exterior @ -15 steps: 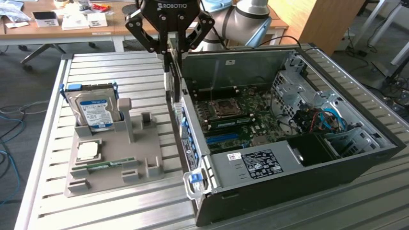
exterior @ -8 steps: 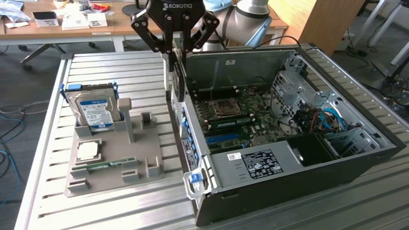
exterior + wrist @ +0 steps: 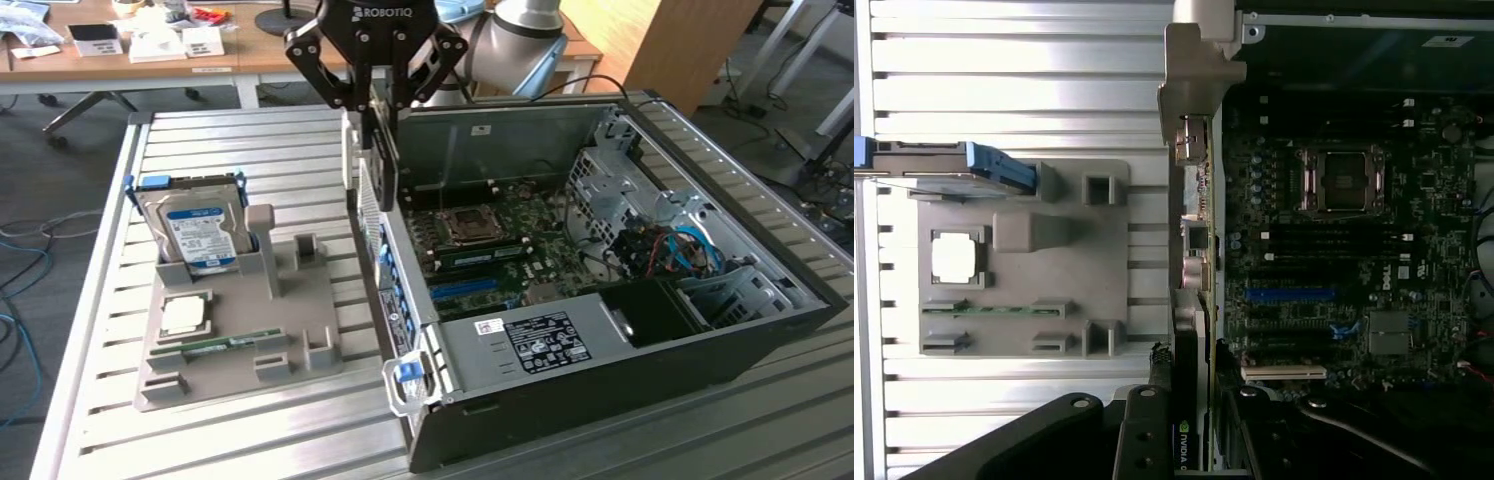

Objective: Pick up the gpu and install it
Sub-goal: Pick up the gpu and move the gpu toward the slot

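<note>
One gpu (image 3: 384, 160) hangs gripped beneath the hand (image 3: 374, 105).

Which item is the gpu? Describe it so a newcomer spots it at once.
Start at the open computer case on the slatted table. At its wall facing the grey holder, the pincer grips the gpu upright. Unlike the boxy hard drive in the holder, it is a thin dark card with a long silvery end bracket.

The gpu (image 3: 384, 170): thin dark card, silvery end bracket, suspended upright over the open computer case's (image 3: 747, 340) port-side wall.
</note>
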Controlling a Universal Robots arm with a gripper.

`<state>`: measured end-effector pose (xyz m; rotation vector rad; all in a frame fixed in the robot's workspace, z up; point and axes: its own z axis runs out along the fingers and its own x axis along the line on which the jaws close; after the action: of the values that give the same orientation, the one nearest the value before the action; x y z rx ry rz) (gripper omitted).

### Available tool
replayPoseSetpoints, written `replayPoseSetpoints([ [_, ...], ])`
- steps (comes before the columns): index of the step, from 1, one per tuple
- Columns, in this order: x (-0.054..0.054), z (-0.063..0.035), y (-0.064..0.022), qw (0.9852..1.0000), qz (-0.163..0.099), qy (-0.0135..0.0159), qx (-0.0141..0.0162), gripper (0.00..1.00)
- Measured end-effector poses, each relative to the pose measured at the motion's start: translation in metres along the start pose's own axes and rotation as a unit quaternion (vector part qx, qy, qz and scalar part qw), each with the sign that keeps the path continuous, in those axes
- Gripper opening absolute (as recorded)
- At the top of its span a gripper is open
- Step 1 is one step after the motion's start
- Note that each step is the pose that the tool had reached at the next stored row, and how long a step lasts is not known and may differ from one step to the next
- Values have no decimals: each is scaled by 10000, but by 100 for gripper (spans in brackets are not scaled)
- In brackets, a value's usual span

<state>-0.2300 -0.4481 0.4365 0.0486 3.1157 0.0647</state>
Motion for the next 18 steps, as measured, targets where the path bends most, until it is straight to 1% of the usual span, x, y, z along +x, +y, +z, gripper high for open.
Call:
replayPoseSetpoints([
  [18, -139, 3, 4, 10000, 0, 0, 0, 27],
])
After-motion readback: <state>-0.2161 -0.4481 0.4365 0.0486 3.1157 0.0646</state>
